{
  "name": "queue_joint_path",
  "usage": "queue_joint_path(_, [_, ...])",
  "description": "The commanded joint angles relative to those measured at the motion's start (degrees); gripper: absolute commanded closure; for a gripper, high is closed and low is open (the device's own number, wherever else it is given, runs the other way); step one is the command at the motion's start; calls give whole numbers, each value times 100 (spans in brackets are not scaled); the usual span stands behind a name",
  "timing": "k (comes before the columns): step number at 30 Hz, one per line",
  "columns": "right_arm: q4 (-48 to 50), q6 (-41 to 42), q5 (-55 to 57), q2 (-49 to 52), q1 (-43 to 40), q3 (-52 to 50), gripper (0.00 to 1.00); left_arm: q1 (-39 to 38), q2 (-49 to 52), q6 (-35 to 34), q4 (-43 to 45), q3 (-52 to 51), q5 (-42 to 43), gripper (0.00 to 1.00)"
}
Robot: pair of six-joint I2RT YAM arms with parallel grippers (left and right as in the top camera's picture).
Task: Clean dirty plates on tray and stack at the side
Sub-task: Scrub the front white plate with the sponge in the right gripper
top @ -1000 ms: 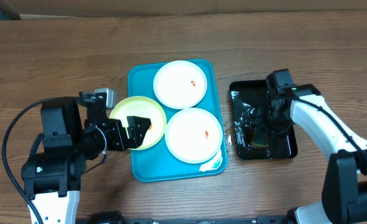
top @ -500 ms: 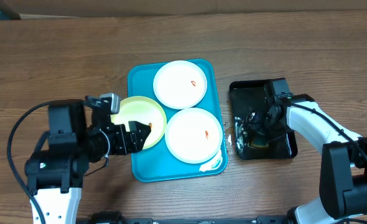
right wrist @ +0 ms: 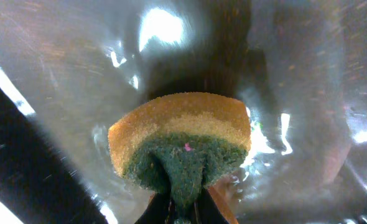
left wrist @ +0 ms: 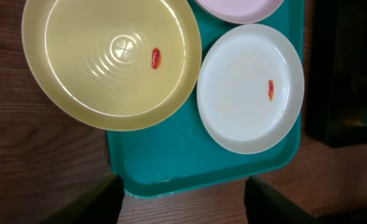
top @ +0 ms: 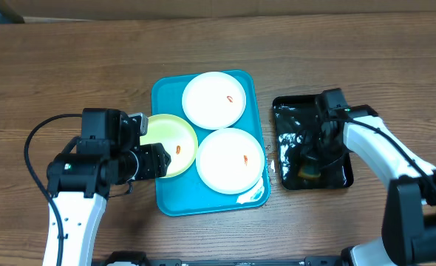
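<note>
Right wrist view alone shows the right gripper (right wrist: 183, 214) pinching a sponge (right wrist: 180, 146), apparently on the black tray (top: 292, 118), half-hidden overhead by the right arm (top: 380, 144); the left gripper (left wrist: 183, 202) hangs spread over the yellow-green plate (left wrist: 112, 62) rim.

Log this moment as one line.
left gripper: open, near yellow-green plate | right gripper: shut on sponge in black tray | white plates: smeared, on turquoise tray

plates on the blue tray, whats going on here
Two arms are set up to clean plates. The right gripper pinches a sponge inside the glossy black tray. The left gripper hangs open and holds nothing, near the yellow plate, which overhangs the left rim of the blue tray. That plate and both white plates each show a red smear, so none is cleaned or stacked yet.
</note>
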Motion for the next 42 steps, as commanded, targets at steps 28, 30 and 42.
queue_joint_path(28, [1725,496,-879,-761,2627,361,96,-1497,1316,-1687,2778,-1851,168,44])
queue_joint_path(30, [1801,662,-881,-634,2629,361,96,-1617,1497,-1685,3016,-1858,173,45])
queue_joint_path(42, [1847,723,-949,-455,2649,358,96,-1805,2623,-1836,3578,-1856,-160,61])
